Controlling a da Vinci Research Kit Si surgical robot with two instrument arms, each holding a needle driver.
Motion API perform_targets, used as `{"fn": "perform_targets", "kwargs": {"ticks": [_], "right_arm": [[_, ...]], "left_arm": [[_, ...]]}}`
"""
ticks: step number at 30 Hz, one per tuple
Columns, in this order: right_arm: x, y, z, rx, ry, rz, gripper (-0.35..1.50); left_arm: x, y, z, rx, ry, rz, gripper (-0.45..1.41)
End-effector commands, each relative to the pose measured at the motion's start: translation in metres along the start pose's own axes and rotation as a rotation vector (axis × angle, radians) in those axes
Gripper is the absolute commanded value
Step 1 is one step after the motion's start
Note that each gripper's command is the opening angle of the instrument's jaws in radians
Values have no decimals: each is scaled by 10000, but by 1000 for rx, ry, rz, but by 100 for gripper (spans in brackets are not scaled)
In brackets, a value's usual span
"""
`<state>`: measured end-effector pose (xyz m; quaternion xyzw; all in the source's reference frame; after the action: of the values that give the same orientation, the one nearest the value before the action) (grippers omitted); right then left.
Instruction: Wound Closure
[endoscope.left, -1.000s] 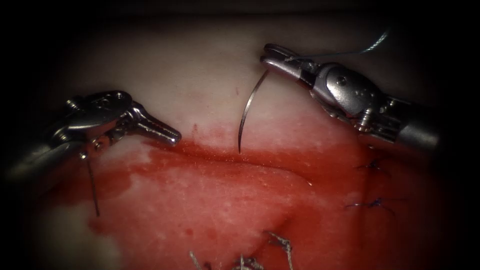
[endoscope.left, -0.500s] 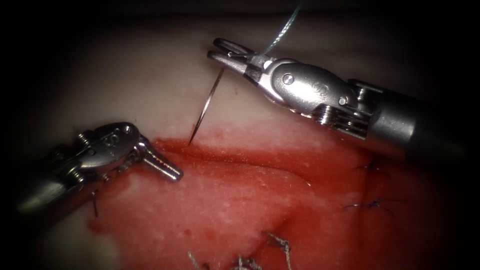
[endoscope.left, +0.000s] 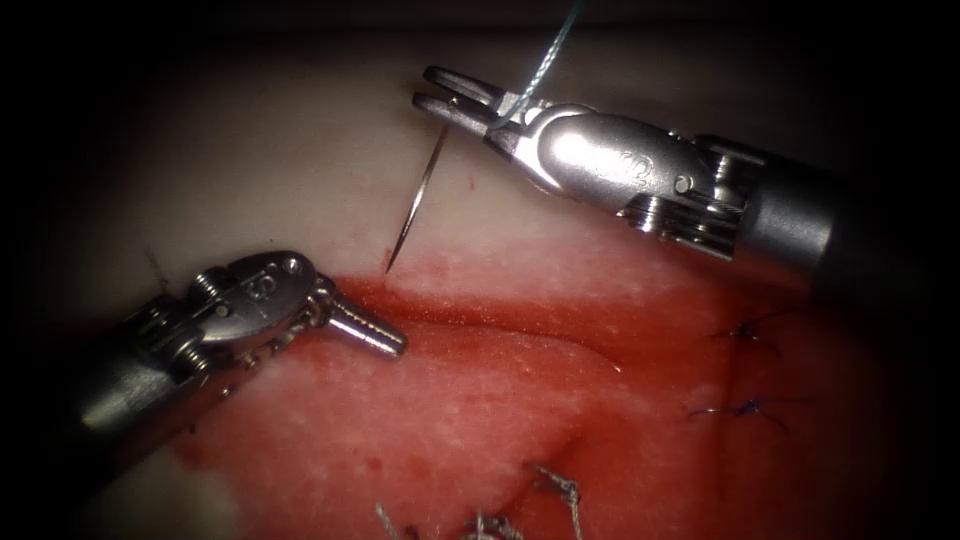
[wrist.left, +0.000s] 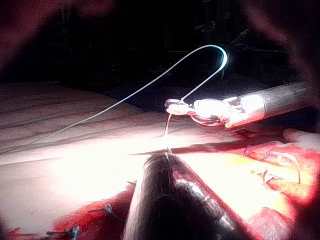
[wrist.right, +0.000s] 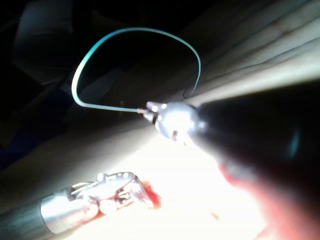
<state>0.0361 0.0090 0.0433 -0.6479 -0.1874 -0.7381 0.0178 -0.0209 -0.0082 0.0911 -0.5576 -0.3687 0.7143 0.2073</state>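
In the endoscope view the right tool (endoscope.left: 452, 98) is gripping the needle (endoscope.left: 417, 197) near its thread end, jaws closed; the needle's tip is touching the tissue (endoscope.left: 300, 130) just above the cut (endoscope.left: 480, 322), at its left end. The left tool (endoscope.left: 385, 338) is lying closed and empty on the cut. Red fluid (endoscope.left: 450, 420) is hiding the cut's edges. Thread (endoscope.left: 545, 55) is trailing upward, cropped. In the left wrist view the thread (wrist.left: 150, 85) is arching over the right tool (wrist.left: 175, 106). In the right wrist view glare is washing out the tissue (wrist.right: 190, 200).

Two dark blue knotted stitches (endoscope.left: 745, 332) sit at the endoscope view's right, one above the other. Pale frayed cut ends of thread (endoscope.left: 560, 487) lie near the lower edge. Wet red fluid (endoscope.left: 470, 400) covers the tissue (endoscope.left: 300, 150) around them.
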Motion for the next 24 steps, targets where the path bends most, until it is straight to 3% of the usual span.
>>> {"fn": "perform_targets", "kwargs": {"ticks": [1, 10, 24], "right_arm": [[-9, -13, 10, -7, -6, -37, -35], [-22, -4, 16, -85, -19, -279, -35], [-31, 14, 29, -109, -32, -361, -35]], "left_arm": [[11, -3, -2, 0, -21, 15, -45], [-2, 6, -10, 1, -137, 18, -45], [-28, 9, 0, -27, -216, -75, -45]]}}
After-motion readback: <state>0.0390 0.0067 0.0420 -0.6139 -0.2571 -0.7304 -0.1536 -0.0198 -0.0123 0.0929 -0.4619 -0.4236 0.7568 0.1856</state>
